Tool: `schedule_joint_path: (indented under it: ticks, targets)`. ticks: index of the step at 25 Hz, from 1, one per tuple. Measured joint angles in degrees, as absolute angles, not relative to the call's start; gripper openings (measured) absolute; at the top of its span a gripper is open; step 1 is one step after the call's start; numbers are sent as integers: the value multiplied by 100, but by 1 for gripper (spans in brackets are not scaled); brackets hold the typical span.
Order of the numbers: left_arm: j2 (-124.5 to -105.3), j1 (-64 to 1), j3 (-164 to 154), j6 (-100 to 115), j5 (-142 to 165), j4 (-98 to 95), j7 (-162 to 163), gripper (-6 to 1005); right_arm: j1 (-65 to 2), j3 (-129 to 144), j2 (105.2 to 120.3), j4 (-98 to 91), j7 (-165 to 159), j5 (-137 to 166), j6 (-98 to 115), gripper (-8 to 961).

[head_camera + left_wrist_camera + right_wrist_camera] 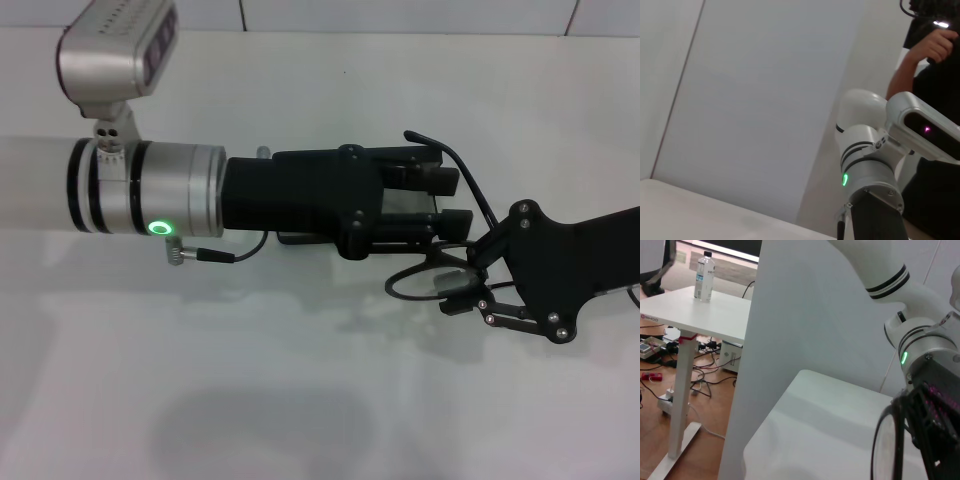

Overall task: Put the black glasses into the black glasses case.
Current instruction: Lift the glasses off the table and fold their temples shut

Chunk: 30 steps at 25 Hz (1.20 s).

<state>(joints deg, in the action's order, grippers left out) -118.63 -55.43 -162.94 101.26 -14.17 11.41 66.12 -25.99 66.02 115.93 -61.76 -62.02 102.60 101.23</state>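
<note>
Left arm is stretching across the middle of the head view, closest to the lens, with the left gripper (pixel 448 200) hanging over the white table (pixel 300 400). That one is partly open in these shots.

Right gripper (pixel 458 292) is coming in from the opposite side and its jaws are pinching the black glasses (pixel 415 282) at the frame, by 1 of the 2 lenses. That lens is sticking out past the right jaws toward the left arm, and a temple arm is curving up and around the tip of the left gripper, just beside it. In the right wrist view the glasses (pixel 885 440) are sitting right up against that arm's own hardware, which fits a firm hold.

Now the awkward bit: the black glasses case isn't clearly showing anywhere. It may be hiding under the left gripper's black body (just my guess), so I can't say if it's open or what's in it.

My read is that we're sitting in the carry step, glasses lifted but not yet in the case. Next move is calling for bringing the left gripper to the raised temple arm, then lining the frame up lengthwise over the case and lowering gently, since those thin temples are looking easy to snag.
</note>
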Motion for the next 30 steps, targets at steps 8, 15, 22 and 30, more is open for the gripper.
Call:
schedule_joint_path:
  ticks: [8, 15, 22, 30]
  targets:
    - [-11859, -5528, -16289, 10091, -1717, 1153, 6587, 563, -2394, 6490, 11574, -6223, -5886, 10260, 10284, 143]
    - [-11666, -5223, -16292, 10089, -2126, 1217, 6609, 563, -2191, 5341, 11591, -6227, -5200, 9869, 11460, 147]
    - [-11706, -5008, -16285, 9828, -2208, 1537, 6620, 564, -1959, 5360, 11564, -5888, -4075, 9094, 12295, 150]
    - [-11967, -5370, -16279, 8882, -2216, 1103, 6348, 563, -2512, 6361, 11569, -4925, -3953, 8928, 12280, 154]
